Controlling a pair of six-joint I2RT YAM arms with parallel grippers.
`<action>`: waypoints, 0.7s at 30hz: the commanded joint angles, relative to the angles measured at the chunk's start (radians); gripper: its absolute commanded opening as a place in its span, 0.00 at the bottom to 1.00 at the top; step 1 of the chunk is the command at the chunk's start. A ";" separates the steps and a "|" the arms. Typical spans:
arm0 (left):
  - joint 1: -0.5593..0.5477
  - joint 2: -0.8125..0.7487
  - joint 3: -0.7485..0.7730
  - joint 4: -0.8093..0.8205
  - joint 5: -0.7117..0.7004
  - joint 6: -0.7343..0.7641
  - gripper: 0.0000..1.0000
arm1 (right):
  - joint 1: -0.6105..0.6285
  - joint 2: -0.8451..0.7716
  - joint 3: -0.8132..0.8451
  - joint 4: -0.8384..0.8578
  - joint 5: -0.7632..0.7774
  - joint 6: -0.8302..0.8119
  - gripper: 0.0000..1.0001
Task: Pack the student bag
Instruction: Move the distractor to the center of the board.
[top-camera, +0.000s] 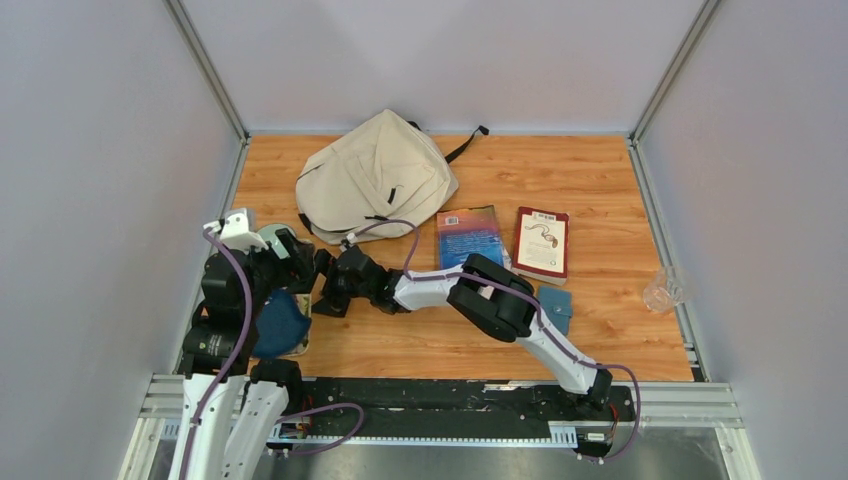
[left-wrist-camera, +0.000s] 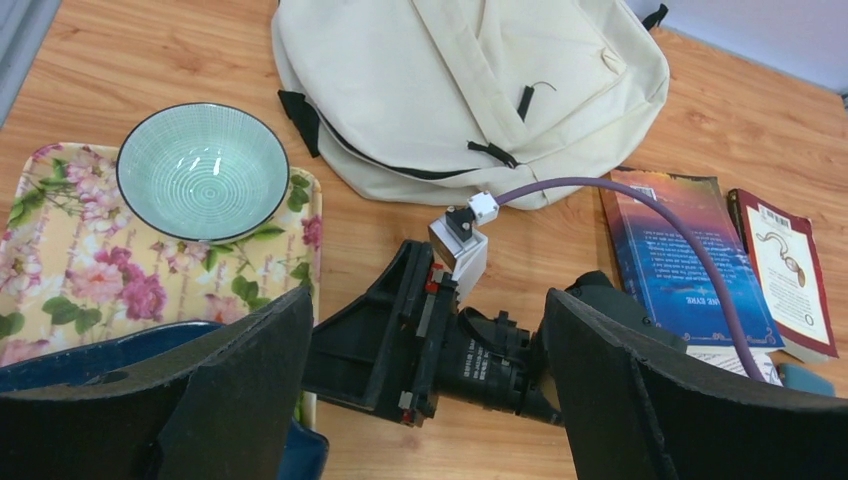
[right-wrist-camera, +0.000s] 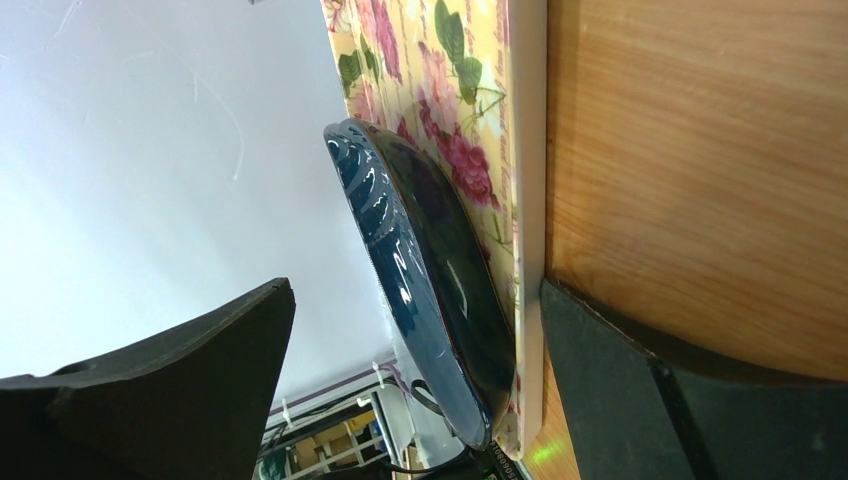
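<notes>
The student bag (top-camera: 375, 175), cream fabric with black zipper pulls, lies flat at the back middle of the table; it also fills the top of the left wrist view (left-wrist-camera: 470, 90). My left gripper (top-camera: 298, 260) (left-wrist-camera: 425, 300) hangs open above the floral tray's (left-wrist-camera: 60, 270) right side, holding nothing. My right gripper (top-camera: 326, 290) (right-wrist-camera: 416, 290) is turned sideways and open. Its fingers straddle the tray's edge (right-wrist-camera: 527, 250) and the dark blue plate (right-wrist-camera: 430, 290) lying on it, one finger (right-wrist-camera: 640, 400) low against the wooden table.
A green bowl (left-wrist-camera: 203, 170) sits on the tray. Two books (top-camera: 470, 237) (top-camera: 542, 242) lie right of the bag, a small teal case (top-camera: 555, 308) in front of them. A clear cup (top-camera: 662, 290) stands at the right edge.
</notes>
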 joint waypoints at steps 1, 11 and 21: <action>0.006 0.004 0.041 0.008 0.011 0.021 0.93 | 0.023 0.028 0.056 -0.012 0.008 0.026 0.99; -0.006 -0.005 0.025 0.024 0.034 0.021 0.94 | 0.059 0.057 0.106 -0.022 -0.045 -0.041 0.99; -0.006 -0.018 -0.005 0.028 0.042 0.019 0.94 | 0.070 0.116 0.207 -0.052 -0.097 -0.081 0.99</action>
